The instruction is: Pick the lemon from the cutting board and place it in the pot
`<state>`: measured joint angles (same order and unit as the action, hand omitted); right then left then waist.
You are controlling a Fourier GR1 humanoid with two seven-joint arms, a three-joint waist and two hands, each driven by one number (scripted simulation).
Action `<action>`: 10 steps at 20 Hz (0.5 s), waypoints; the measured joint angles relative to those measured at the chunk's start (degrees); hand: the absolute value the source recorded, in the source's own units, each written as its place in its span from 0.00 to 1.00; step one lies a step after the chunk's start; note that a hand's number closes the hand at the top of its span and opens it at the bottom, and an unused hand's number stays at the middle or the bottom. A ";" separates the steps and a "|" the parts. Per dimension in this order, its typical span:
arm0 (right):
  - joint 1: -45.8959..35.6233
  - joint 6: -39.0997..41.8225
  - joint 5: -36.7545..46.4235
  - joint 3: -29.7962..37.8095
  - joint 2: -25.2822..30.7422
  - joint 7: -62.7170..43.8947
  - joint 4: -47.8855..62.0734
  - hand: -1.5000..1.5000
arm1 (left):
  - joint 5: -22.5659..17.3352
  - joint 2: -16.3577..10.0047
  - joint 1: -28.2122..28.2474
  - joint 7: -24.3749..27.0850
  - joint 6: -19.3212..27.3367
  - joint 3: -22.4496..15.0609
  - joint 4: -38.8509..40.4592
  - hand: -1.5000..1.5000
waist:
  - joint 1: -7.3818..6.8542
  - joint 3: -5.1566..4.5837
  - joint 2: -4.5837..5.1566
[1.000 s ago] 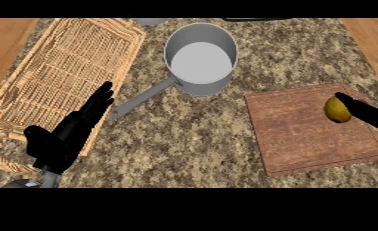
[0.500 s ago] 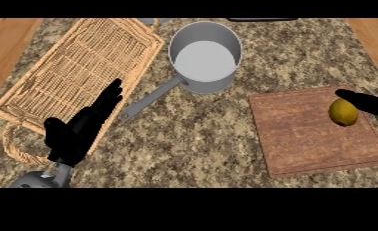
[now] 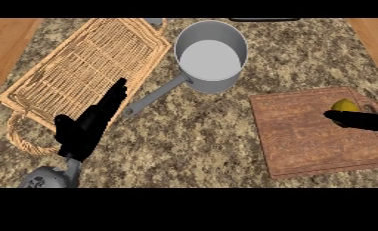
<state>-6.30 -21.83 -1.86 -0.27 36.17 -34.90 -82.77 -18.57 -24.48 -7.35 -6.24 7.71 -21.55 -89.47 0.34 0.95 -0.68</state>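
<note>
Right hand (image 3: 356,121) lowered beside lemon (image 3: 344,105), pot (image 3: 213,31), basket (image 3: 83,70)

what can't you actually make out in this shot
- Right hand, head view: mostly cut off by the right edge, so whether it grips the lemon cannot be told.
- Lemon, head view: its lower side is hidden by the right hand.
- Dark object, head view: cut off at the top edge, cannot be identified.
- Wicker tray, head view: its near corner is partly covered by the open left hand.

Left hand (image 3: 87,129) open, fingers (image 3: 112,99) straight, right hand (image 3: 359,121) at edge
</note>
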 measured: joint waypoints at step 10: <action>4.14 -0.08 -0.09 3.80 -2.56 10.91 4.90 0.00 | 1.53 2.40 0.37 1.60 -0.25 0.90 1.66 0.50 | 0.13 0.02 -0.34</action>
<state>-2.16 -21.90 -1.95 3.53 33.61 -23.99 -77.87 -17.04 -22.08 -6.97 -4.63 7.46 -20.65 -87.81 0.47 0.98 -1.03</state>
